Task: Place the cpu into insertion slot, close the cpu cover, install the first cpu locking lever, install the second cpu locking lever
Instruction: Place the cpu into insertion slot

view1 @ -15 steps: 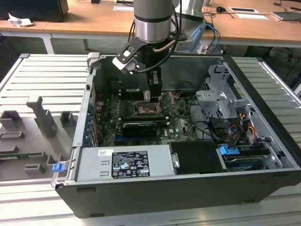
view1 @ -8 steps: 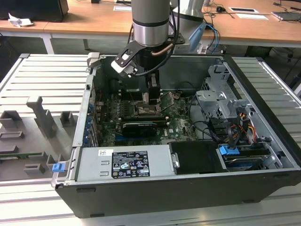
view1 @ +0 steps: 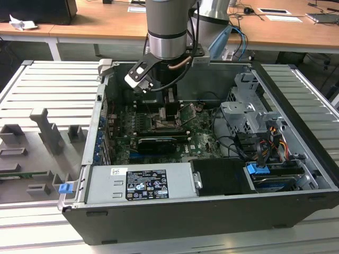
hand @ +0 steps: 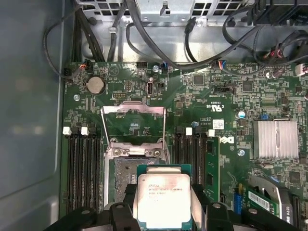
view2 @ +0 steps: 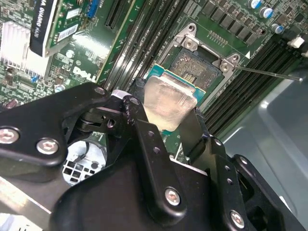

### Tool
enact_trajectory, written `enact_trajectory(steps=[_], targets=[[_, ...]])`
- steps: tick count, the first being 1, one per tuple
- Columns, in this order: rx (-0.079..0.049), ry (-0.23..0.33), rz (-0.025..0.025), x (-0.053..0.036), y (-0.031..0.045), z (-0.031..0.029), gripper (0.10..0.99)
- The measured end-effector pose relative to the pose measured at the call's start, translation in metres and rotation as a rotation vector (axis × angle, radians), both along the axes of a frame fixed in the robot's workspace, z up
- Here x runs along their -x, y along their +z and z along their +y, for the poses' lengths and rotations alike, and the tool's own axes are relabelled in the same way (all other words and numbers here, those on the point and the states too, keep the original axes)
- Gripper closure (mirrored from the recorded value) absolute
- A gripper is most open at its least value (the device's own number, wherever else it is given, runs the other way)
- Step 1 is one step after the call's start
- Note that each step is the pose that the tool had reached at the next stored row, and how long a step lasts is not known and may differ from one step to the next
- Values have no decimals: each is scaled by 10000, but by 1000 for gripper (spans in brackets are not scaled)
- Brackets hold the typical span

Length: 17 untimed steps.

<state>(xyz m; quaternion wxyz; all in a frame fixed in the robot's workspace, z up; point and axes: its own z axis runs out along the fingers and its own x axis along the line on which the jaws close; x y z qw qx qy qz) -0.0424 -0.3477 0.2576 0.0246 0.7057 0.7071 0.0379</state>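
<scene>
Deep inside the open black metal computer case, over the green motherboard, I have the black two-fingered pincer clenched on the cpu. The cpu is a small flat square chip with a dull silver-grey metal top on a green carrier. The fingers press on two of its opposite edges.

I judge the first step to be in hand: the chip is being placed and is not yet seated.

The insertion slot is a square dark socket with a silvery metal rim, and it lies beneath the chip and partly to one side of it. In both wrist views part of the dark contact bed shows bare beyond the chip's edge, so the two do not line up. Whether the chip touches the socket I cannot tell.

The cpu cover, a thin silvery square metal frame with a cut-out centre, is swung open on its hinge, clear of the socket. A thin silvery rod runs out from a corner of the socket. I take it for a locking lever, unlatched.

To my mind, seating calls for a small sideways correction until the chip's edges sit square within the rim. It then needs a flat, slow lowering with no tilt, since the contact bed looks easy to damage.
</scene>
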Motion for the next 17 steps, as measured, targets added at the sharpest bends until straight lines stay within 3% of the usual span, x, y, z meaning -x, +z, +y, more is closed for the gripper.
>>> enact_trajectory(steps=[17], targets=[[0,-2,0,4,-104,24,557]])
